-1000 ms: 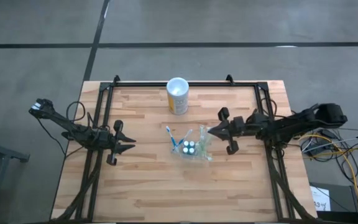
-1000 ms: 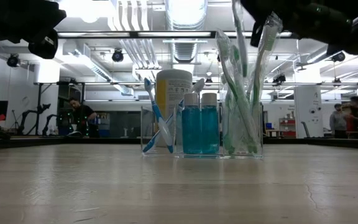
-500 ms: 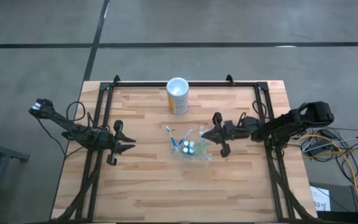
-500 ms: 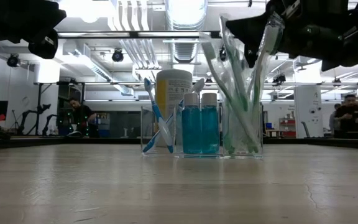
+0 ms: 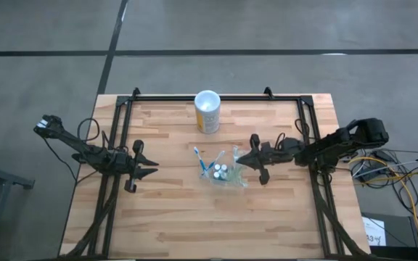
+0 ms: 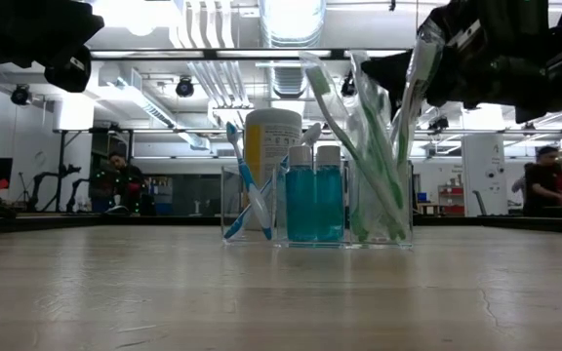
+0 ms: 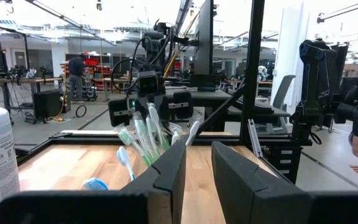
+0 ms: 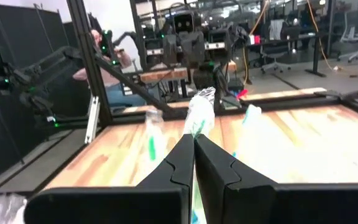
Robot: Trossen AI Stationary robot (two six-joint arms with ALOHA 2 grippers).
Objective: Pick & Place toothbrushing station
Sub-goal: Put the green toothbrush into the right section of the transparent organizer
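The toothbrushing station [image 5: 220, 174] is a clear plastic holder standing on its base mid-table [image 6: 315, 210]. It holds a blue toothbrush, four blue bottles and several green toothbrushes. My right gripper [image 5: 239, 159] is shut and level at the station's right side, at the height of the brush tops [image 6: 374, 70]. In the right wrist view a wrapped brush [image 8: 199, 113] stands just past the shut fingertips [image 8: 194, 138]. My left gripper [image 5: 153, 166] waits open to the station's left, above the table [image 7: 198, 162]. My right gripper comes level from the table's right, and its shut fingertips reach in among the upper ends of the green toothbrushes [image 6: 359, 83] in the station's right compartment. Those brushes lean away toward the table's left, feet still in the compartment. The exact point of touch is hidden by the gripper.
A white canister with a partly yellow label stands behind the station near the far edge. Black frame rails run along the far edge [image 5: 209, 96] and both sides. Bare wood lies toward the near edge [image 5: 194, 225]. People show in the room beyond the table.
My right gripper has come down and toward the table's left, up to the station's brush tops, staying shut. The green toothbrushes in the right compartment have tipped over toward the left, feet in place. The station itself has stayed put.
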